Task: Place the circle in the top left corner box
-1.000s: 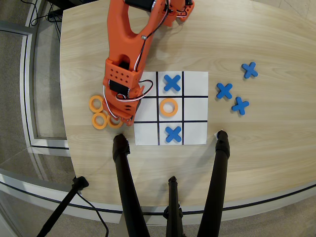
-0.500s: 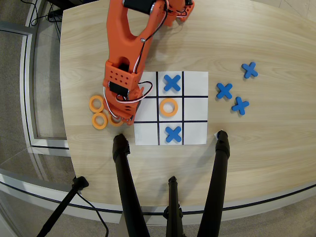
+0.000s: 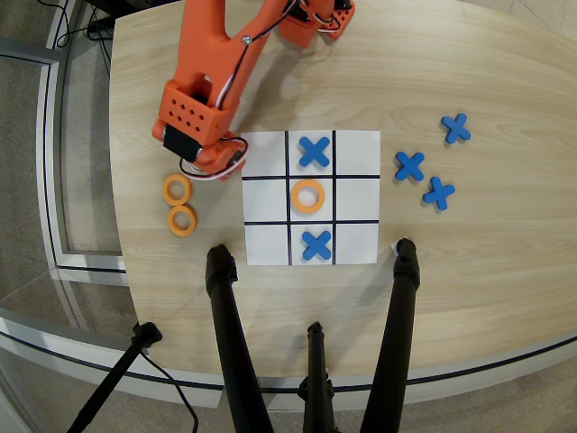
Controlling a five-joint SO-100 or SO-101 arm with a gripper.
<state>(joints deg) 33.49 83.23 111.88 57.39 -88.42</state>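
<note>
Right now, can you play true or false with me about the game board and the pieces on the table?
1. An orange ring sits in the middle square of the paper grid. True.
2. Five blue crosses are on the grid. False: only two are, one in the top middle square and one in the bottom middle; three lie off to the right.
3. Two orange rings lie on the table left of the grid. True.
4. The top left square already has a ring lying in it. False: no ring lies flat there; the orange arm overlaps its edge.

Blue crosses [image 3: 409,166], black tripod legs [image 3: 233,343]
</note>
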